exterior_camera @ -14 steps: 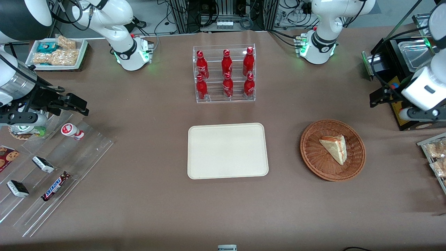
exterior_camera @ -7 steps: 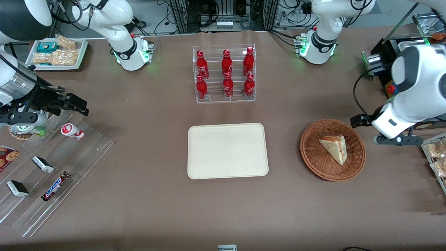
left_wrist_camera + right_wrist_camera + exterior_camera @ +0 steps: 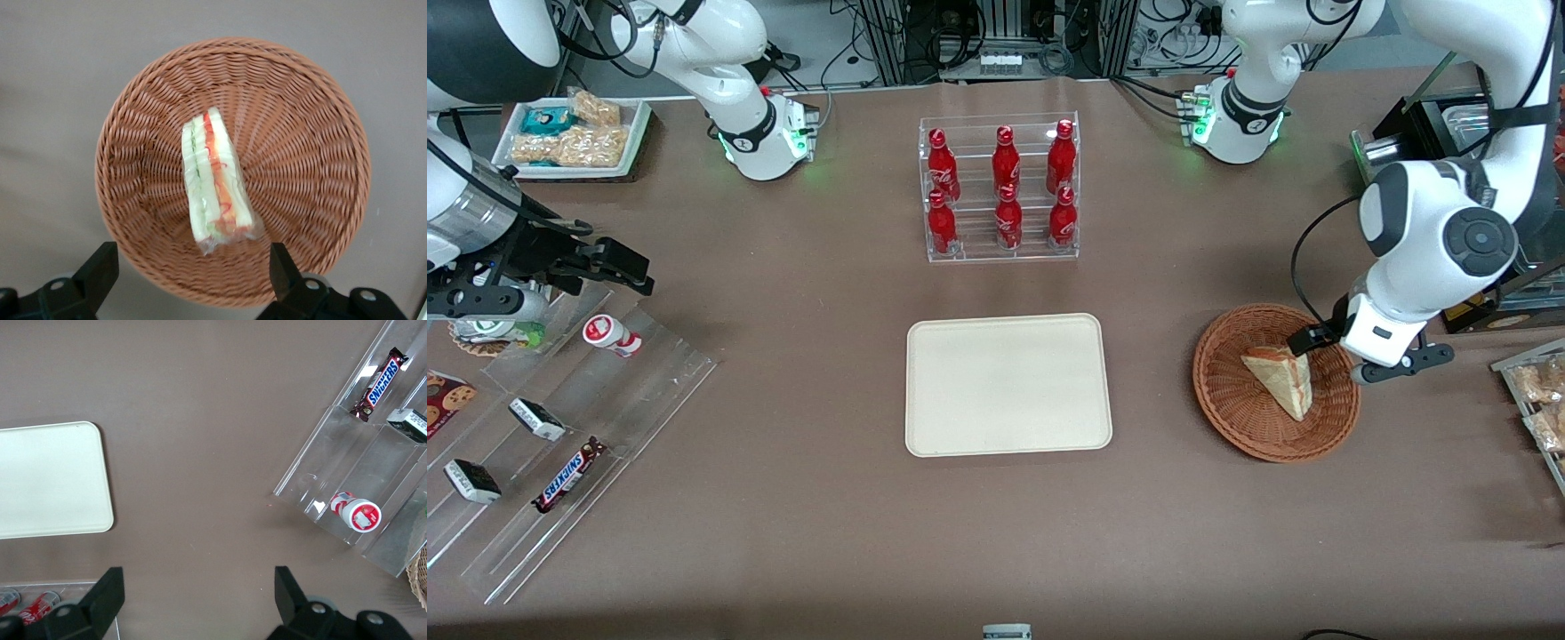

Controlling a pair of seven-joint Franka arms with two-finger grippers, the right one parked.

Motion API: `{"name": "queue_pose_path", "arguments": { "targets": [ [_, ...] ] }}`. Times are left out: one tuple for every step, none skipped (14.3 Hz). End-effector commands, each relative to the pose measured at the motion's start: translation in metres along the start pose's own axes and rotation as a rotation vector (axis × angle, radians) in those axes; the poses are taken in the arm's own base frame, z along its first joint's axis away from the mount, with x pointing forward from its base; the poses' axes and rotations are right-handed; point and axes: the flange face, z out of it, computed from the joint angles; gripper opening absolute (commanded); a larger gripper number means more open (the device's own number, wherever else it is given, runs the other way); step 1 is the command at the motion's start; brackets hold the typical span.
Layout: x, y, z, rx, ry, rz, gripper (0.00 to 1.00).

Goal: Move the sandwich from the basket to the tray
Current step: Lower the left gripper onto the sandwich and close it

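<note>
the gripper (image 3: 190, 270) hangs above the basket (image 3: 1227, 400), over the rim toward the working arm's end of the desk (image 3: 827, 533). its fingers (image 3: 100, 267) are spread wide, a good deal wider than the sandwich (image 3: 215, 180) is thick, and hold nothing. in the front view the gripper (image 3: 1347, 356) sits just beside the sandwich's (image 3: 1282, 378) crust end, not touching it as far as can be told.

the sandwich lies in the basket (image 3: 313, 153), about mid-bowl, resting on its edge and leaning on the sloped weave, filling edge turned up toward the wrist camera.

it looks light and soft: bread that will squash under a hard pinch, in clear wrap that is likely slick. the best hold seems to be across the two bread faces at the thick end, closing gently, rather than on the thin tip.

the tray (image 3: 1009, 384) lies bare on the desk, well apart from the basket toward the parked arm's end.
</note>
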Motion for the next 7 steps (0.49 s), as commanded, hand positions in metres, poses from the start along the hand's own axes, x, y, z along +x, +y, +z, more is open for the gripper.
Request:
{"name": "queue_pose_path", "arguments": {
  "targets": [
    [-0.010, -0.002, 0.018, -0.016, 0.038, -0.256, 1.00],
    [-0.010, 0.000, 0.030, -0.020, 0.037, -0.368, 1.00],
    [-0.008, 0.003, 0.037, -0.028, 0.042, -0.446, 1.00],
    [-0.005, 0.004, 0.046, -0.035, 0.045, -0.504, 1.00],
    [-0.004, 0.005, 0.053, -0.036, 0.044, -0.530, 1.00],
    [-0.002, 0.006, 0.061, -0.039, 0.044, -0.531, 1.00],
    [0.000, 0.009, 0.067, -0.049, 0.049, -0.534, 0.98]
  ]
}}
